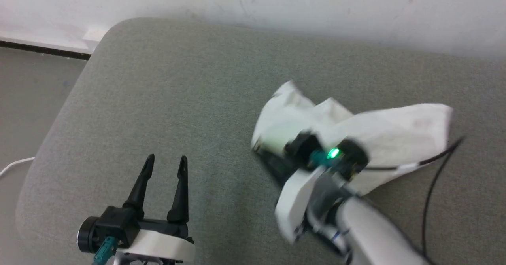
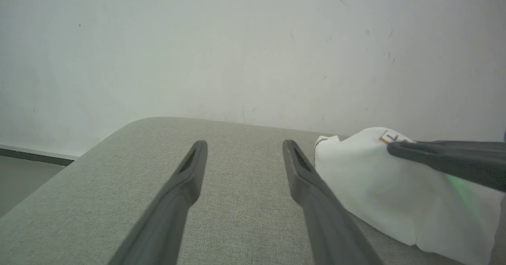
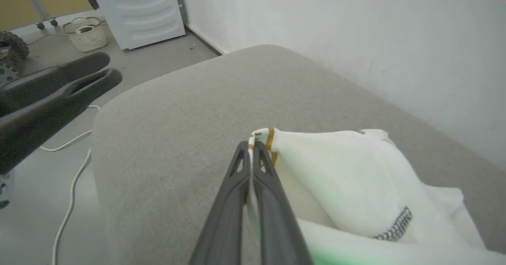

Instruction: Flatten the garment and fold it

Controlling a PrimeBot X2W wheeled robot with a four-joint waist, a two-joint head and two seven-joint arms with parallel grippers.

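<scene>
The garment (image 1: pixel 379 130) is a white shirt bunched on the right half of the grey cushion (image 1: pixel 178 91). My right gripper (image 3: pixel 251 146) is shut on a fold of the garment (image 3: pixel 348 174) beside a brown-bordered patch, and dark zigzag stitching shows lower down. Seen from the left wrist, the garment (image 2: pixel 371 194) rises to a peak where the right gripper's fingers (image 2: pixel 442 158) pinch it. My left gripper (image 1: pixel 166 161) hovers open and holds nothing over the cushion's near left part, well to the left of the shirt. Its fingers (image 2: pixel 197 158) frame bare cushion.
A pale wall (image 1: pixel 276 4) runs behind the cushion. Floor lies off its left edge, with a white cable (image 3: pixel 71 174) on it. A white appliance (image 3: pixel 138 8) and a basket (image 3: pixel 85 33) stand farther off. A black cable (image 1: pixel 431 186) hangs by my right forearm.
</scene>
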